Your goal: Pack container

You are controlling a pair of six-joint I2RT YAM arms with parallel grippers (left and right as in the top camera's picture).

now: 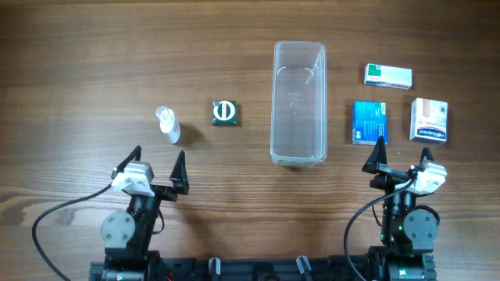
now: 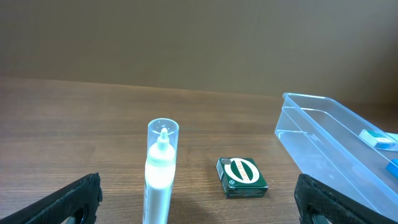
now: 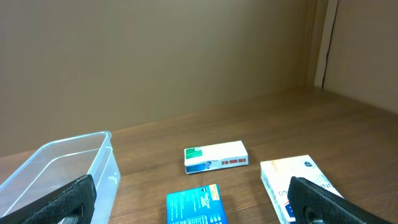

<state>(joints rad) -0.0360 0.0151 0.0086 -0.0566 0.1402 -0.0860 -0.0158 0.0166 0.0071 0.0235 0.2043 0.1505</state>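
Wood-grain tabletop (image 1: 78, 47), plain wall (image 2: 186, 37) behind. Found left gripper (image 1: 158, 161) spread wide, empty, by the front edge. Spotted container (image 1: 298, 101) mid-table toward the far edge; judged it light, thin-walled, slick, best pinched over a rim. Found right gripper (image 1: 402, 157) equally wide, empty.

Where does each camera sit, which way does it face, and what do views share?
Overhead: above the table, looking straight down; left gripper and right gripper at bottom, open.
Left wrist: low, facing forward at small white bottle and dark green square box; own black fingers in corners.
Right wrist: low, facing forward at blue cardboard box; own fingers in corners.
Shared: clear plastic rectangular tub in all three.
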